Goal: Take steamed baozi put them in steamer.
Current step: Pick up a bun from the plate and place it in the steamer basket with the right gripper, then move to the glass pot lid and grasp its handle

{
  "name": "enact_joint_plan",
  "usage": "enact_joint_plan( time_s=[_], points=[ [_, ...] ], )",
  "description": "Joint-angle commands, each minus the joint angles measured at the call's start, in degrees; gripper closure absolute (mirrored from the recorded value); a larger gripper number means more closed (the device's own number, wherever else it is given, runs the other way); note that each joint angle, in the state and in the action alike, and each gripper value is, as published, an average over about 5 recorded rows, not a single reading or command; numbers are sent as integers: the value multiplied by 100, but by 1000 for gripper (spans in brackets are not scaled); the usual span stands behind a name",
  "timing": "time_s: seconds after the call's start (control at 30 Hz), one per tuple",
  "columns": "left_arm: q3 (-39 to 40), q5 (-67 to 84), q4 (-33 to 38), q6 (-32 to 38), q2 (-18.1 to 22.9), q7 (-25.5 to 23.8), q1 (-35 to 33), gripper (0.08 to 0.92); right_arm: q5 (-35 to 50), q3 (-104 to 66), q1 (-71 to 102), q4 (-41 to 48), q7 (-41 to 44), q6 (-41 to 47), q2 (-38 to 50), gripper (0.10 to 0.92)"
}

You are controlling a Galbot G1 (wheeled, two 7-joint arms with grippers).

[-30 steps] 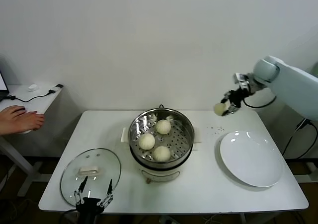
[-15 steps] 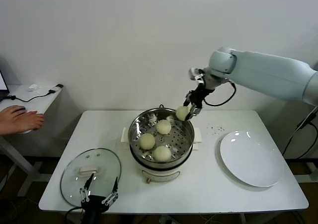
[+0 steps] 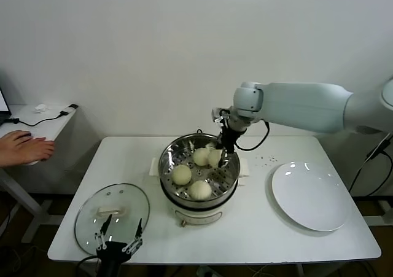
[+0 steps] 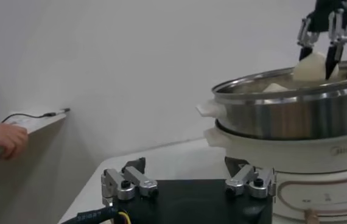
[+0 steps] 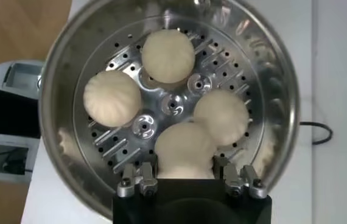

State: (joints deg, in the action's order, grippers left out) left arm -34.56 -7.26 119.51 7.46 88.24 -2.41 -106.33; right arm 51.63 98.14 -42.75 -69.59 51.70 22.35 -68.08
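**A:** Item one, right gripper (image 3: 218,158)?

**B:** Recorded over the steamer (image 3: 228,182), its fingers (image 5: 145,182) held wide apart around the fourth baozi (image 5: 184,150). A second ago it was held high above the table (image 3: 258,228) beside the white plate (image 3: 311,195); since then it has been carried across and lowered inside the rim. The bun is held just beside a neighbouring bun; whether it touches the tray cannot be told.

**A:** Item two, other baozi (image 3: 181,174)?

**B:** Three are listed on the perforated tray (image 5: 173,109), unchanged in position.

**A:** Item three, left gripper (image 3: 116,246)?

**B:** Parked at the table's near edge, by the glass lid (image 3: 112,212), fingers spread wide and empty. Little change noted.

**A:** Sundries?

**B:** A person's hand (image 3: 24,148) is noted on the side desk, unmoved.
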Motion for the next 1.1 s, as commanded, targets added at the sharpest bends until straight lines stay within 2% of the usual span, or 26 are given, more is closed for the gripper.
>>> enact_joint_plan(
  time_s=[0.03, 0.33, 0.53, 0.67, 0.97, 1.1],
  points=[
    [-63, 42, -64, -4, -3, -11, 42, 177, 36, 247, 281, -9, -315, 153, -208, 440],
    [-72, 44, -96, -24, -4, -27, 86, 177, -7, 138, 389, 9, -363, 196, -193, 428],
    [-65, 38, -89, -23, -7, -30, 90, 177, -24, 104, 238, -35, -154, 163, -88, 281],
    [-65, 38, -72, -22, -8, -29, 92, 177, -36, -54, 130, -118, -117, 59, 111, 212],
    [-116, 36, -81, -15, -16, -30, 105, 177, 145, -624, -314, -332, -227, -634, 1008, 203],
    [-180, 42, -82, -7, -7, -34, 118, 177, 190, -945, -372, -605, -670, -1314, 1718, 203]
  ],
)
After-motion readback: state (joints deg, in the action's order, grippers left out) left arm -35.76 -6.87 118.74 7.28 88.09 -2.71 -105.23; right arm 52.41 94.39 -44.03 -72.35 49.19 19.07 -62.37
